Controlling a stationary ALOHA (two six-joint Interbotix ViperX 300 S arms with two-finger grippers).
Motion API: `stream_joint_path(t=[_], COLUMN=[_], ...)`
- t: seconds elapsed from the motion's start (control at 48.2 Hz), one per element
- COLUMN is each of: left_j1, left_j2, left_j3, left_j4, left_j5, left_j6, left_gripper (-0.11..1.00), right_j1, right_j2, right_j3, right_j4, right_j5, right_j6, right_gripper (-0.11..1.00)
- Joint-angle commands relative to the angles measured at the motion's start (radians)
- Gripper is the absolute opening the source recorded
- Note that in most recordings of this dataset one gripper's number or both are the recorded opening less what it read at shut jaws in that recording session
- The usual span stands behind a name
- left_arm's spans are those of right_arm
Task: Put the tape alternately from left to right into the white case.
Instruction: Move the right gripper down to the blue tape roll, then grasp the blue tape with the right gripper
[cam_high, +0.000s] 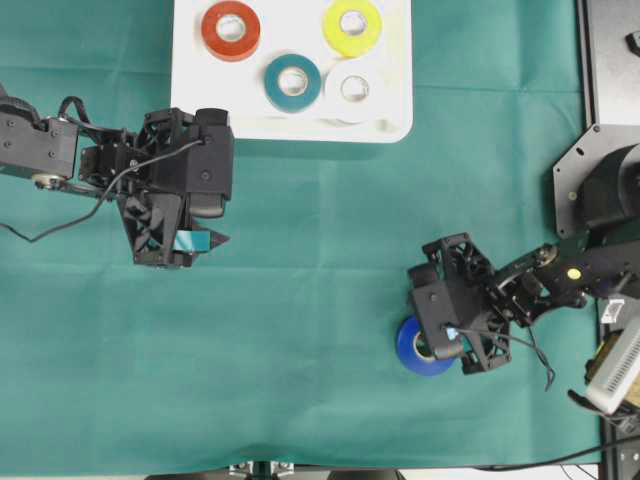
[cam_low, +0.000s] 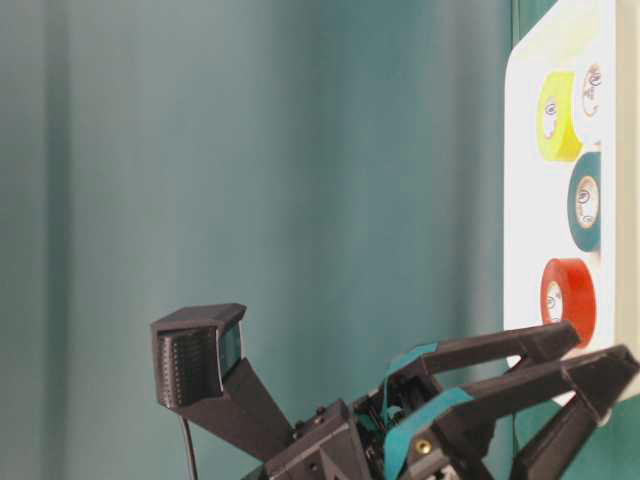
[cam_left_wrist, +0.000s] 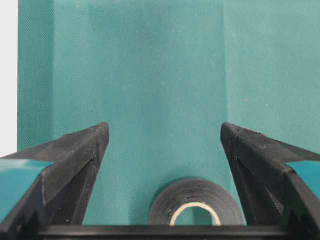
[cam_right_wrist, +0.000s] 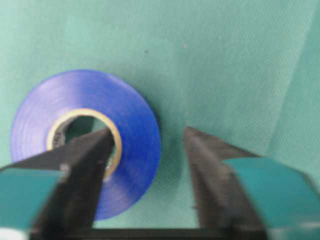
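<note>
The white case (cam_high: 395, 110) sat at the surface's far edge, holding the red (cam_high: 231, 29), yellow (cam_high: 352, 27), teal (cam_high: 292, 82) and white (cam_high: 353, 89) rolls. The right hand (cam_right_wrist: 147, 150), half-narrowed, straddled the blue roll's (cam_right_wrist: 130, 130) wall near the front edge, one finger (cam_right_wrist: 85, 165) in its core. The left hand (cam_left_wrist: 162, 145) stood wide above the black roll (cam_left_wrist: 195, 197).

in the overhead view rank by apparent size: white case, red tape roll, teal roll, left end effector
1. white case
2. left end effector, with its mount
3. red tape roll and teal roll: look alike, not ranked
</note>
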Motion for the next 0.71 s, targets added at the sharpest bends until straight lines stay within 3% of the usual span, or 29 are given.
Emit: stream_joint_path(t=[0.0,0.104,0.685], left_j1=[-0.003,-0.003,-0.009], left_j2=[-0.014,-0.014,-0.014], left_j3=[-0.009,-0.009,-0.008], left_j4=[-0.002,-0.002,-0.002], left_j5=[-0.008,-0.006,-0.008], left_j6=[0.002,0.002,0.002], left_gripper=[0.78,0.78,0.78], right_j1=[0.005,0.003,0.003], right_j2=[-0.009,-0.009,-0.114], right_j3=[-0.02,-0.026,-0.063], right_j4=[-0.002,-0.002,-0.002], right_j5=[-0.006,-0.006,-0.002], right_j6=[-0.003,-0.002,0.003], right_gripper=[0.51,0.26,0.26])
